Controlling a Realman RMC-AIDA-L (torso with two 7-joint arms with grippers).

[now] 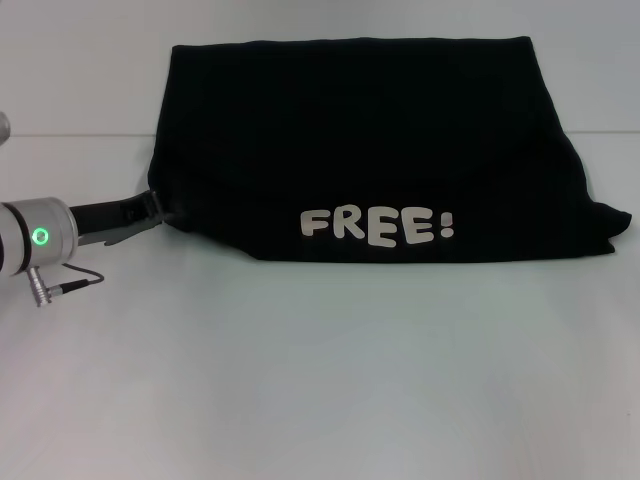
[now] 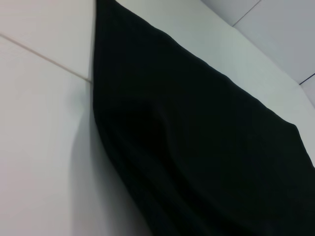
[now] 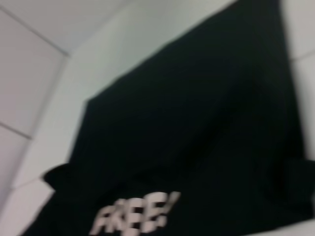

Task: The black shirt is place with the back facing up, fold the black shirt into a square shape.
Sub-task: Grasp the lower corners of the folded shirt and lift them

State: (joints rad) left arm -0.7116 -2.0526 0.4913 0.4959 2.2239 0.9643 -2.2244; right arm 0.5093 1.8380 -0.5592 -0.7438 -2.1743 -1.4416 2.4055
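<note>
I have one large black soft cloth T-shirt (image 1: 370, 150) on the white tabletop (image 1: 320, 380), already doubled over so the cream "FREE!" lettering (image 1: 378, 226) shows near its front edge, and it sits in the middle and far half of the table. My left gripper (image 1: 160, 210) comes in low from the left and touches the shirt's left edge; its dark fingers seem to be pinching the cloth there, though the tips run into the black fabric and I judge that rather than see it. The right gripper is out of the head view (its wrist camera only looks across the shirt), so I cannot tell its state.

My worry: a thin one-sided pinch may catch only the top layer, so lifting would peel the fold apart or drag the whole bundle sideways. The loose sleeve (image 1: 610, 225) poking out on the right could spoil a square outline

Count: one shirt, one gripper visible
</note>
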